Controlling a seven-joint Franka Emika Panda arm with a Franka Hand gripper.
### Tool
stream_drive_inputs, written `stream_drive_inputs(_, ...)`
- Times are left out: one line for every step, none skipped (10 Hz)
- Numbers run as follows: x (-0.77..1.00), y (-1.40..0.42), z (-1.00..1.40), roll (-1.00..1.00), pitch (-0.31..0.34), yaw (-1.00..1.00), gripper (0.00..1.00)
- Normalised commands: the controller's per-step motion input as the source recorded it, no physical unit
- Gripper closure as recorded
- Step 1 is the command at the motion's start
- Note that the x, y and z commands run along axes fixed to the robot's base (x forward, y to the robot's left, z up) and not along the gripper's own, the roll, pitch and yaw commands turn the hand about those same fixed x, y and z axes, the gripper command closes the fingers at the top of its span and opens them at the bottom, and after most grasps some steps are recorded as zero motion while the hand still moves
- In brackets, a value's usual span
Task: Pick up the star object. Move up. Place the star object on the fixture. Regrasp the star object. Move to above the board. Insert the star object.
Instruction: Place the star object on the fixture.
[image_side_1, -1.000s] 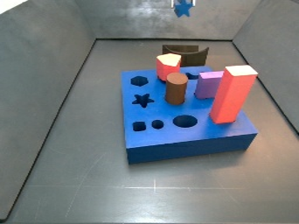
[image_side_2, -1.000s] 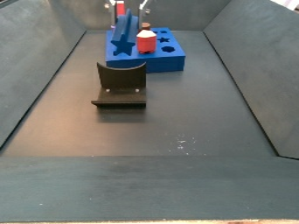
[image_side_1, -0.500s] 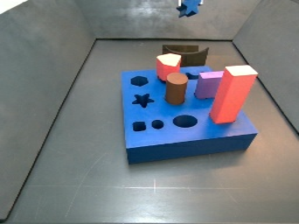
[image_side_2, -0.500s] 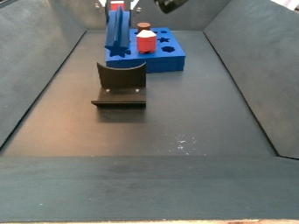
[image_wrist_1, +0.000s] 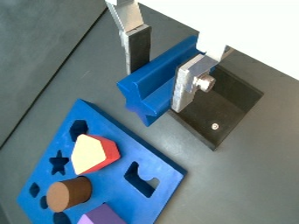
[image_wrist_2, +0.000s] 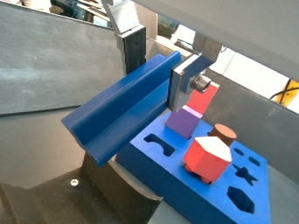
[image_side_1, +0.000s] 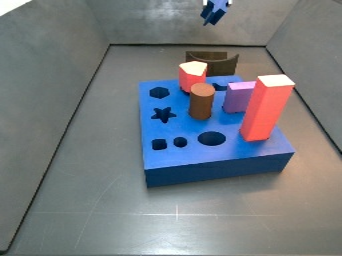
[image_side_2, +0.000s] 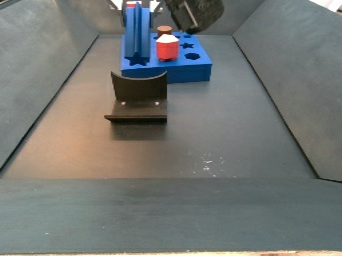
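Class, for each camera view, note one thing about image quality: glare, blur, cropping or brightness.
In a wrist view, the star object is sharp while the background windows blow out white. In a side view, the gripper is cropped by the frame edge. In a side view, the fixture shows a soft sheen.

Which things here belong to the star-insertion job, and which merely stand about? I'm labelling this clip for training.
Belonging to the job:
- star object, clamped between the gripper fingers, high above the floor
- fixture, behind the board
- board, star hole unfilled

Merely standing in the board:
- tall red block
- brown cylinder
- purple block
- red-and-cream peg
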Motion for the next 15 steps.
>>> stream_drive_inputs(0.06,0.03,-0.01,-0.21,0.046,-0.12,1.0)
stream_drive_inputs(0.12,0.13,-1.0,-1.0,0.237,-0.02,1.0)
stream_drive_inputs(0.13,0.14,-1.0,-1.0,0.233,-0.03,1.0)
stream_drive_inputs(0.14,0.14,-1.0,-1.0,0.257,-0.09,1.0)
stream_drive_inputs(0.16,0.14,-1.0,-0.84,0.249,-0.14,1.0)
stream_drive_inputs(0.16,0.14,-1.0,-0.69,0.21,-0.18,1.0)
stream_drive_inputs(0.16,0.14,-1.0,-0.53,0.162,-0.21,1.0)
stream_drive_inputs(0.17,0.14,-1.0,-0.31,0.106,-0.22,1.0)
stream_drive_inputs(0.18,0.13,-1.0,-0.22,0.063,-0.22,1.0)
stream_drive_inputs(0.18,0.13,-0.97,-0.2,0.032,-0.21,1.0)
stream_drive_inputs(0.13,0.1,-0.71,-0.19,-0.013,-0.19,1.0)
stream_drive_inputs(0.1,0.06,-0.53,-0.15,-0.028,-0.16,1.0)
stream_drive_inputs(0.08,0.03,-0.51,-0.14,-0.043,-0.13,1.0)
stream_drive_inputs(0.08,0.03,-0.5,-0.13,-0.048,-0.11,1.0)
stream_drive_inputs(0.08,0.02,-0.5,-0.13,-0.048,-0.09,1.0)
